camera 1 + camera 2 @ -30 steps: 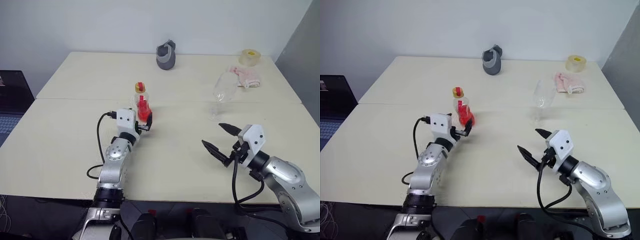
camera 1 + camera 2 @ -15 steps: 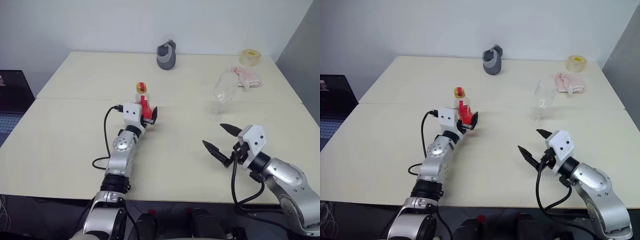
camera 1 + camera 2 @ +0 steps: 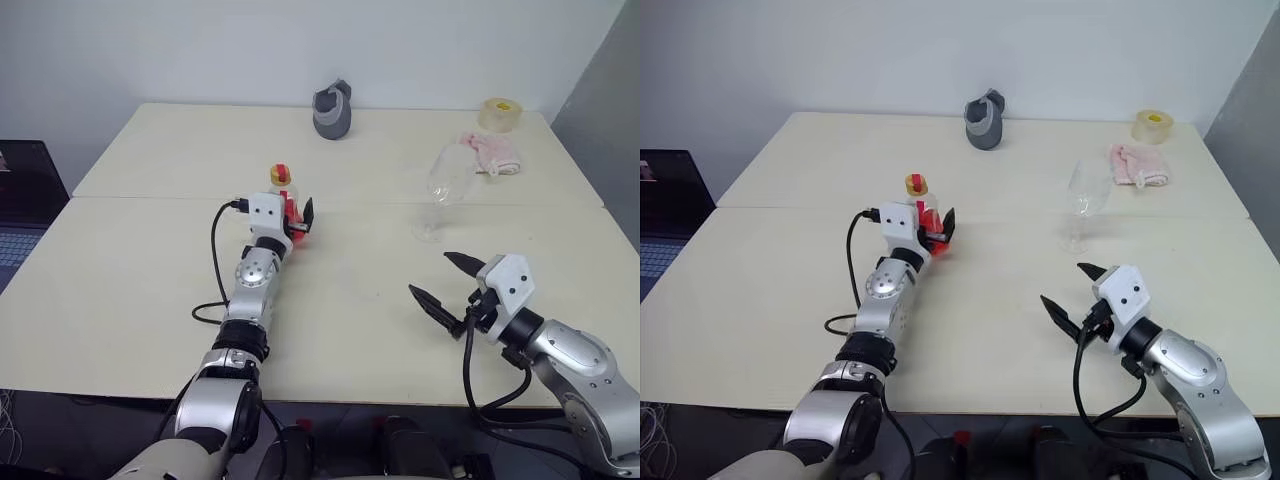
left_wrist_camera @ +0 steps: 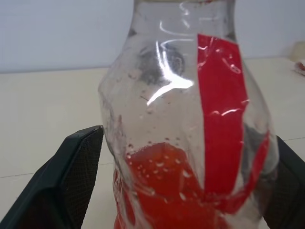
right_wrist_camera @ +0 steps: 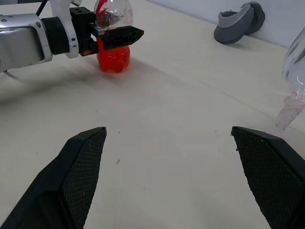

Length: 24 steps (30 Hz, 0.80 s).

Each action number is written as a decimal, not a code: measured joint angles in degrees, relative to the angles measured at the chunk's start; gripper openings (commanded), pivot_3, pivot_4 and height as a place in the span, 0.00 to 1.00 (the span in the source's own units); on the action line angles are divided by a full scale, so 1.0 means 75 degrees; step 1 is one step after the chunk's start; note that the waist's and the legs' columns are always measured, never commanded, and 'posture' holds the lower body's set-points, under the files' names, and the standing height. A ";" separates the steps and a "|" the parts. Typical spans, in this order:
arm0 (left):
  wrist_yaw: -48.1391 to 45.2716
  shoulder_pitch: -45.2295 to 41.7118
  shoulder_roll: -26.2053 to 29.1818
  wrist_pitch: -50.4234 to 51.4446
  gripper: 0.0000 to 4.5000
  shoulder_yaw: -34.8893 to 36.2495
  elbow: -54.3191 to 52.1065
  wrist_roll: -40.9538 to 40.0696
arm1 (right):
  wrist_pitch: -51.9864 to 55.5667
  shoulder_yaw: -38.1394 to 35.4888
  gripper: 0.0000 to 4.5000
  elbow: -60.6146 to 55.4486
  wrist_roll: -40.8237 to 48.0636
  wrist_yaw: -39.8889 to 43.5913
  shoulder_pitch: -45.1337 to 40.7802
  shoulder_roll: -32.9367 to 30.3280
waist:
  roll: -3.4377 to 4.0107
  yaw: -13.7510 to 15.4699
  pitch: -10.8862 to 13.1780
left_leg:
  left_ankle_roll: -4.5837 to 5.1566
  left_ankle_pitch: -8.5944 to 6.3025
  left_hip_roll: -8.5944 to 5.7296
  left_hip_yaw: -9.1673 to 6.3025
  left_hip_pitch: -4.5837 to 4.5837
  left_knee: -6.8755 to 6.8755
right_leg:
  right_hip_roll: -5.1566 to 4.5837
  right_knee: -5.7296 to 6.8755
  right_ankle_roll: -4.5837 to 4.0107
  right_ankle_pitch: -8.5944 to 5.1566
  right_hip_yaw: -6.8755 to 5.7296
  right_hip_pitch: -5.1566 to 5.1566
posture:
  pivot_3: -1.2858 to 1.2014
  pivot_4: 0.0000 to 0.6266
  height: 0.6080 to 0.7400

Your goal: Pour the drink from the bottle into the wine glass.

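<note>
The bottle (image 3: 283, 198) is small and clear with a yellow cap. It stands upright on the table, left of centre, with the red drink (image 4: 162, 191) in its lower part. My left gripper (image 3: 293, 215) is open and reaches level around the bottle. One black finger (image 4: 71, 181) stands on each side of the bottle's body, and I cannot tell whether they touch it. The empty wine glass (image 3: 447, 183) stands upright to the right, further back than my right gripper. My right gripper (image 3: 432, 275) hovers open and empty near the table's front right, apart from the glass.
A grey cup-like object (image 3: 333, 110) sits at the table's far edge. A tape roll (image 3: 499, 113) and a pink cloth (image 3: 490, 152) lie at the back right. A laptop (image 3: 20, 200) shows off the table's left side. Bare tabletop lies between bottle and glass.
My left arm has stretched forward, bringing its open fingers from just short of the bottle to either side of it. The right gripper and the glass have stayed put.
</note>
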 measured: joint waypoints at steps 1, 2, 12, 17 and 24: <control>-0.0015 0.0001 -0.0027 -0.0079 0.96 0.0044 0.0026 -0.0044 | -0.0002 0.0000 1.00 0.0003 0.0000 -0.0004 0.0018 0.0000 | 0.0000 0.0000 0.0000 | -0.0001 0.0000 0.0000 -0.0001 0.0000 0.0000 | 0.0000 0.0000 0.0000 0.0000 0.0000 0.0000 | 0.52 0.24 1.00; -0.0029 0.0000 -0.0035 -0.0115 0.91 0.0059 0.0048 -0.0068 | -0.0002 0.0000 1.00 0.0004 0.0000 -0.0004 0.0029 0.0000 | 0.0000 0.0000 0.0000 | -0.0001 0.0001 0.0000 -0.0001 0.0000 0.0001 | 0.0000 0.0000 0.0000 0.0000 -0.0001 0.0000 | 0.52 0.24 1.00; -0.0155 0.0002 -0.0041 -0.0386 0.33 0.0131 0.0173 -0.0129 | -0.0014 -0.0017 1.00 0.0024 0.0003 -0.0016 -0.0025 0.0000 | 0.0000 -0.0003 0.0000 | -0.0001 0.0001 0.0000 -0.0001 0.0000 0.0001 | 0.0000 0.0001 0.0000 0.0000 0.0000 0.0000 | 0.52 0.24 1.00; -0.0355 0.0172 -0.0022 -0.0130 0.32 0.0024 -0.0208 -0.0128 | 0.0409 0.0007 1.00 0.0048 0.0113 -0.0190 -0.0665 0.0065 | 0.0000 -0.0034 0.0000 | -0.0003 0.0002 0.0002 -0.0001 0.0001 0.0001 | 0.0001 0.0005 0.0000 0.0000 0.0002 -0.0003 | 0.52 0.24 1.00; -0.1783 0.0330 0.0106 0.1041 0.32 -0.0549 -0.1351 -0.0325 | 0.1574 0.0384 1.00 0.0770 0.0351 -0.0705 -0.3565 0.0602 | 0.0001 -0.0044 0.0001 | -0.0009 0.0006 0.0004 -0.0010 -0.0007 0.0001 | 0.0003 0.0004 -0.0003 0.0001 -0.0007 -0.0013 | 0.52 0.24 1.00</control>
